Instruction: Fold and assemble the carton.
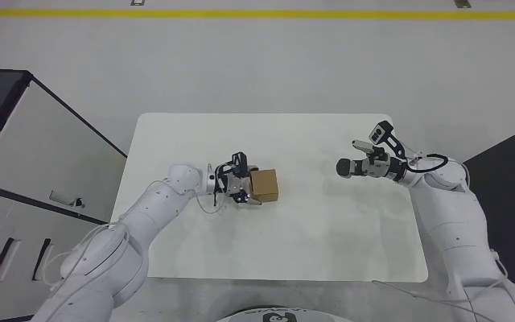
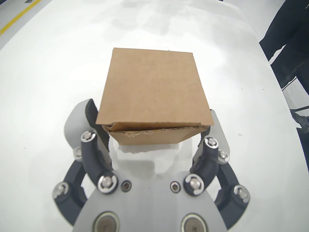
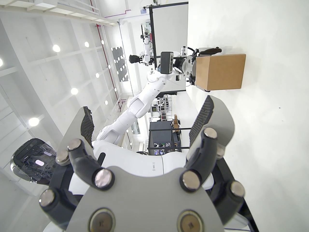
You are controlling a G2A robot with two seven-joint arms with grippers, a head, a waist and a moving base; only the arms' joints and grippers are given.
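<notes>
Starting left of the carton, the left arm lies low across the table [image 1: 322, 241] with its wrist pointing at the box. The left fingers [image 1: 244, 199] straddle the carton's near end. In the left wrist view one dark pad [image 2: 93, 114] sits beside the box's side wall just under the overhanging top panel, and the other finger sits beside the opposite wall, half hidden under that panel's corner. So the left fingers are open around the carton, one on each side, with only its end between them and most of its body reaching out past the tips.

The carton [image 1: 264, 184] itself is a plain brown cardboard box, folded up into a closed cube shape, sitting a little left of the middle of the table. Its top panel [image 2: 152, 90] is flat and closed. On the end facing the wrist there is a ragged corrugated seam where the top meets the flap below. The carton rests flat on the surface.

From the right wrist view I see the carton [image 3: 221, 71] side on, with a left finger [image 3: 210, 51] lying along one face.

Well to the right of the carton, the right fingers [image 1: 344, 167] hang above the table, aimed back toward the box. They stand wide apart [image 3: 205, 114] and hold nothing.
</notes>
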